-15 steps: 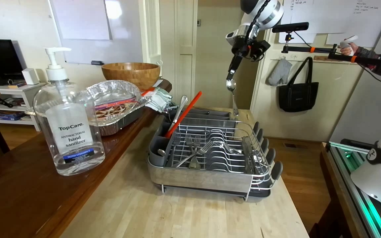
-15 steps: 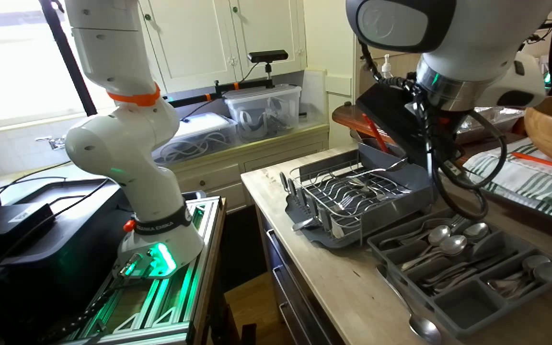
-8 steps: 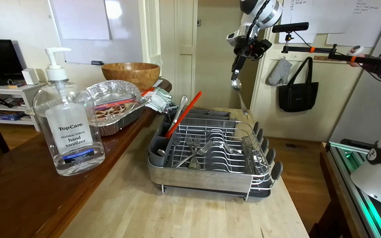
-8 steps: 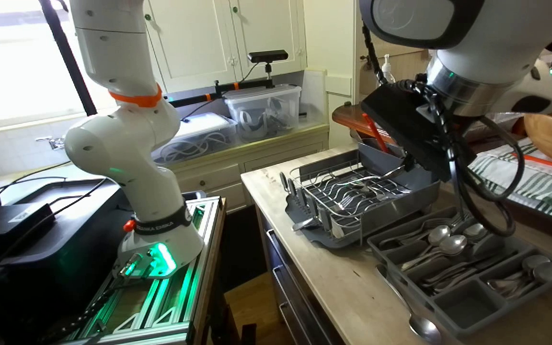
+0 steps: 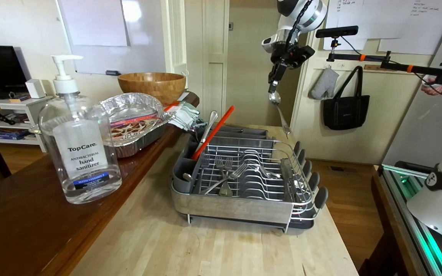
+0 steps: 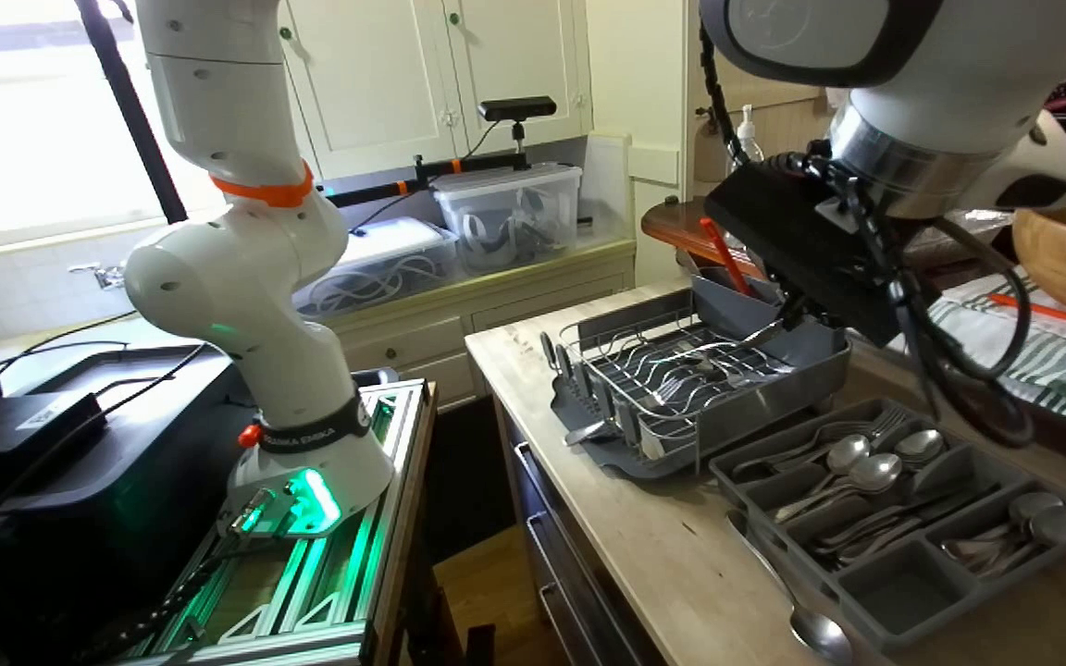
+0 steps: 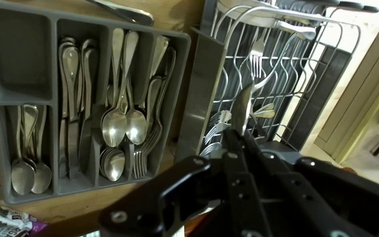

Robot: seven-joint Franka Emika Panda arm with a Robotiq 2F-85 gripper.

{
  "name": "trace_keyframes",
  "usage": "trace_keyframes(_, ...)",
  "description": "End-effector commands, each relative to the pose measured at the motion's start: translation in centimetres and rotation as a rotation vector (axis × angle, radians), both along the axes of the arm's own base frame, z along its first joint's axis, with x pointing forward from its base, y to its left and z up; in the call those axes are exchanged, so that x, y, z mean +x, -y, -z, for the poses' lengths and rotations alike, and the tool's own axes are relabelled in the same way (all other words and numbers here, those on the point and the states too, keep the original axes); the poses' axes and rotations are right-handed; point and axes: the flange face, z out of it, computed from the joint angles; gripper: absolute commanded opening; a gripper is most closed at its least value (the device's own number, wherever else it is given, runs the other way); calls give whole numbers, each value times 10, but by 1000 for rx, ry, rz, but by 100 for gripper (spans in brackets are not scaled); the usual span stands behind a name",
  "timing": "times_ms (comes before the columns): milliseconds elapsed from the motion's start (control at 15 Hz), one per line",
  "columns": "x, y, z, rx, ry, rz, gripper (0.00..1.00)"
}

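Claw closed tight, pinching a spoon by its bowl's tip. In an exterior view we note the handle slanting down to the right. In the wrist view we see a wire dish rack behind the spoon, right; cutlery tray left.

Pale wooden counter, on it a dish rack, cutlery tray, loose spoon

End effector — angled down, pinched together
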Motion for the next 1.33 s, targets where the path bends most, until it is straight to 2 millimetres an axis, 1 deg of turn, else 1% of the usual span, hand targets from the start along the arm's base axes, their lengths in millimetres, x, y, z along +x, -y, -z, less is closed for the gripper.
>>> trace_keyframes(0, 15, 3, -30, -79, -7, -177, 1)
trace_keyframes(133, 22, -1, -43, -104, -16, -268, 1)
trace_keyframes(267, 32, -19, -54, -160, -35, -346, 1)
trace_keyframes(400, 46, -34, -63, -248, -14, -403, 1)
trace_keyframes(600, 74, -64, -67, -384, 102, -460, 1)
trace_keyframes(800, 97, -90, -63, -518, 189, -527, 1)
trace_keyframes(933, 105, -101, -54, -570, 192, -606, 1)
trace_keyframes(1067, 108, -108, -42, -604, 162, -680, 1)
trace_keyframes(1133, 111, -107, -35, -599, 151, -665, 1)
trace_keyframes(1200, 108, -109, -46, -572, 161, -632, 6)
trace_keyframes(1267, 109, -109, -41, -575, 152, -641, 6)
